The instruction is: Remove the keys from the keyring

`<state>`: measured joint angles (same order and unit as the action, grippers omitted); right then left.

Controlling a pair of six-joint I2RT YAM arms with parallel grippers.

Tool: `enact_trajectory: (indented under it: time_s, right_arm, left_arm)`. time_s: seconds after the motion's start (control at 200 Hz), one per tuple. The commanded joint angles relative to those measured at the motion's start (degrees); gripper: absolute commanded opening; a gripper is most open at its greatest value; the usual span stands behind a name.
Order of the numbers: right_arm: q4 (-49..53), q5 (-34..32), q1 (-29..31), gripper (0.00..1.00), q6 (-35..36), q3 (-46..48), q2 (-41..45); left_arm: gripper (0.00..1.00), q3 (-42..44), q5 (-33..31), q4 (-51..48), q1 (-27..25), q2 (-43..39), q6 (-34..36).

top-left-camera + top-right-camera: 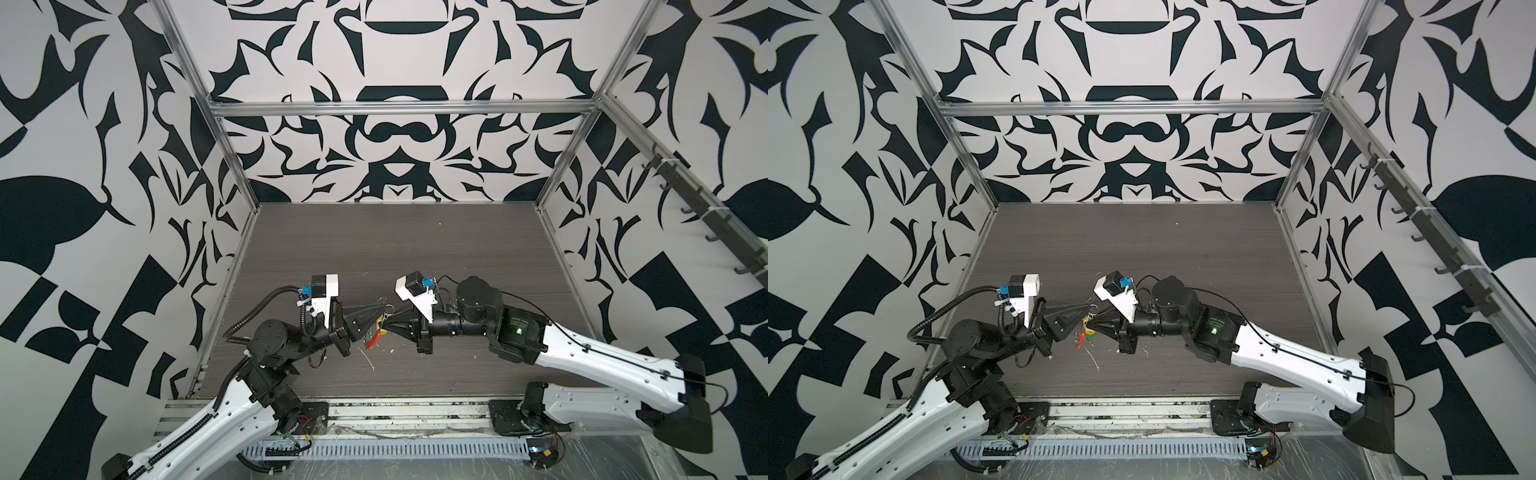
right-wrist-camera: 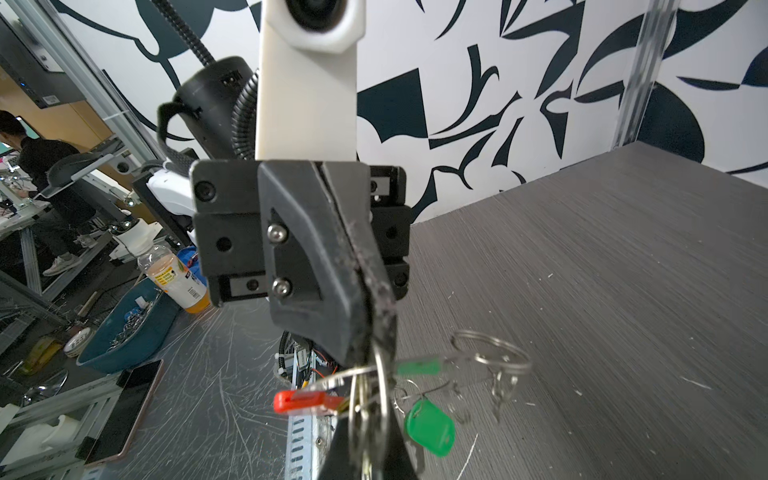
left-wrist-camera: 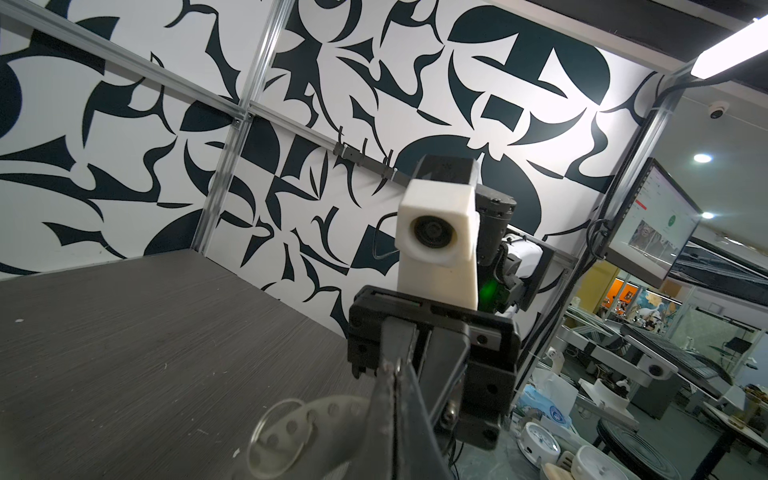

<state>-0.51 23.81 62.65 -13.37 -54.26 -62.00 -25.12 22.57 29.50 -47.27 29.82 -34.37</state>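
The keyring is suspended above the table, mid-workspace, presumably so that its tags hang free. The left gripper is clamped on it as an anchor. The right gripper meets it tip to tip, and it pinches the ring too. Count: one keyring with one red sleeve, one green key, one yellow key, and two grippers.

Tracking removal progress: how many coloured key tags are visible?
2. The green tag hangs mid-air in the right wrist view. The yellow tag shows partly covered in a top view. Others may be hidden.
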Motion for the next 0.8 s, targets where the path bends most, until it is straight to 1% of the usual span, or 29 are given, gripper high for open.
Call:
enact_trajectory:
  time_s: [0.0,0.055,0.12,0.285,0.525,0.66,0.795]
  right_arm:
    - [3.7,-1.2,0.8,0.29,0.2,-0.4,3.2]
    - [4.6,-2.3,0.7,0.35,0.2,-0.3,4.9]
    - [5.2,-3.7,0.7,0.39,0.2,0.0,7.2]
    - [2.9,-5.6,0.7,0.43,-1.2,0.4,11.4]
    - [-4.9,-8.1,0.7,0.43,-5.4,-0.1,8.7]
    - [-6.5,-6.1,0.7,0.41,-6.3,-0.8,6.4]
    - [-8.2,-4.4,0.7,0.35,-7.0,-0.8,5.5]
  left_arm:
    - [0.00,-1.4,0.8,0.8,-0.2,-1.6,1.1]
    - [0.00,-1.3,0.5,0.5,-0.2,-1.9,1.4]
    - [0.00,-1.1,0.1,0.2,-0.2,-2.4,1.7]
    - [0.00,-1.1,0.2,0.2,-0.2,-2.5,1.7]
    - [0.00,-1.4,0.5,0.7,-0.2,-2.0,1.6]
    - [0.00,-1.3,0.5,0.4,-0.2,-2.3,1.6]
    - [0.00,-1.1,0.0,0.1,-0.2,-2.5,1.7]
